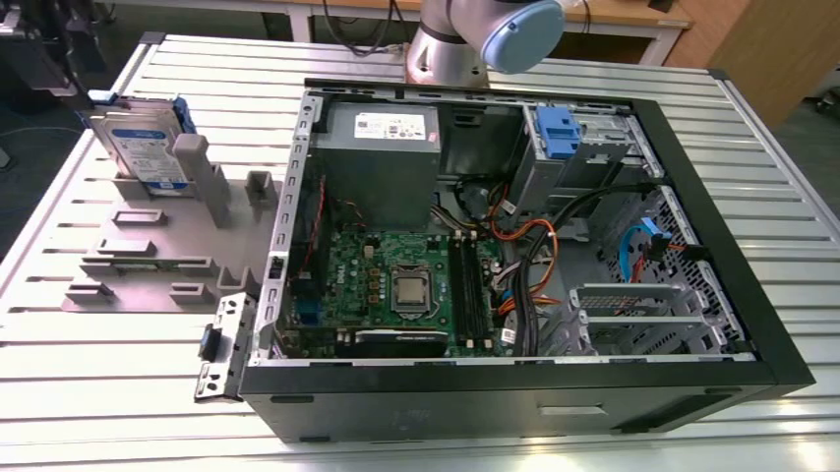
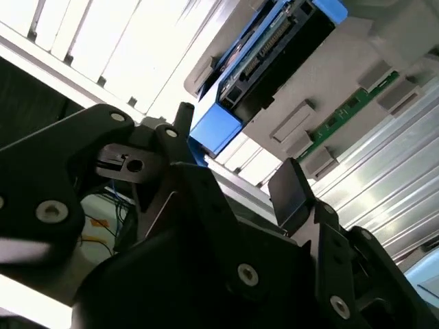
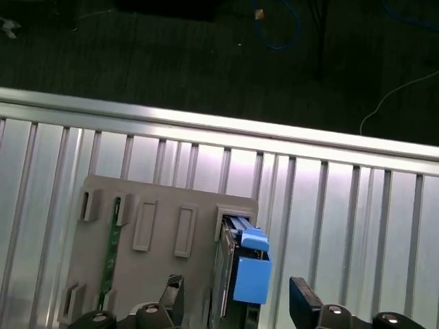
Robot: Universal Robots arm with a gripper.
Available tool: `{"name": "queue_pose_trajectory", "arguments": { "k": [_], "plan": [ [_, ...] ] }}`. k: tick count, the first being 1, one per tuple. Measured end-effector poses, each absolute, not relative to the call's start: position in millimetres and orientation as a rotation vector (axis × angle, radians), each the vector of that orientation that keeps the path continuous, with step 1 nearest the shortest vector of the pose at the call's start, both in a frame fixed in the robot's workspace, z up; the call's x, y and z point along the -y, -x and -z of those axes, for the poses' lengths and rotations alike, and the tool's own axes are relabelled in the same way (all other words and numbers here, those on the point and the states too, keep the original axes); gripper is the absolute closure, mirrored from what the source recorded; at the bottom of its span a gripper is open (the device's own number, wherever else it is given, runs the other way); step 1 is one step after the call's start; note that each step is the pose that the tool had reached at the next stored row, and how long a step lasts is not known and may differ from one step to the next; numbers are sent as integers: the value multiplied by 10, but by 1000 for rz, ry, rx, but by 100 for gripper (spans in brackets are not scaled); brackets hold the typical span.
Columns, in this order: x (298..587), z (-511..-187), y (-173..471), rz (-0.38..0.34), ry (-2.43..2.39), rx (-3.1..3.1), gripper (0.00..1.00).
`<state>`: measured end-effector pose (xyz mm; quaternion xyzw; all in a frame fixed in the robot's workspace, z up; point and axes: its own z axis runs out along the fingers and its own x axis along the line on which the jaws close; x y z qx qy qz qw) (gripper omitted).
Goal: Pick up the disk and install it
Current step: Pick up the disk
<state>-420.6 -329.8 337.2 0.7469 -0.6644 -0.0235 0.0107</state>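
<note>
Blue-railed, the disk (image 3: 248, 274) stands on edge in its grey holder (image 3: 158, 233) straight ahead of my gripper (image 3: 237, 296), whose part-open, empty jaws line up astride it.

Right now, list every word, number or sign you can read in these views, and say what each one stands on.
Nothing can be quoted; all the print is too small or blurred to read.
White-and-blue label on the disk: print there, unreadable.
white sticker on the power supply: lines of print, unreadable.
motherboard: any markings too small to read.
blue carrier in the first wrist view: no lettering that I can make out.
</note>
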Motion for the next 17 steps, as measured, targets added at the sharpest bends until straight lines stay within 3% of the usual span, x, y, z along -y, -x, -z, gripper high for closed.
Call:
{"name": "queue_pose_trajectory", "arguments": {
  "k": [17],
  "plan": [
    [3238, -3123, 4277, 65, -2252, 2170, 29]
  ]
}}
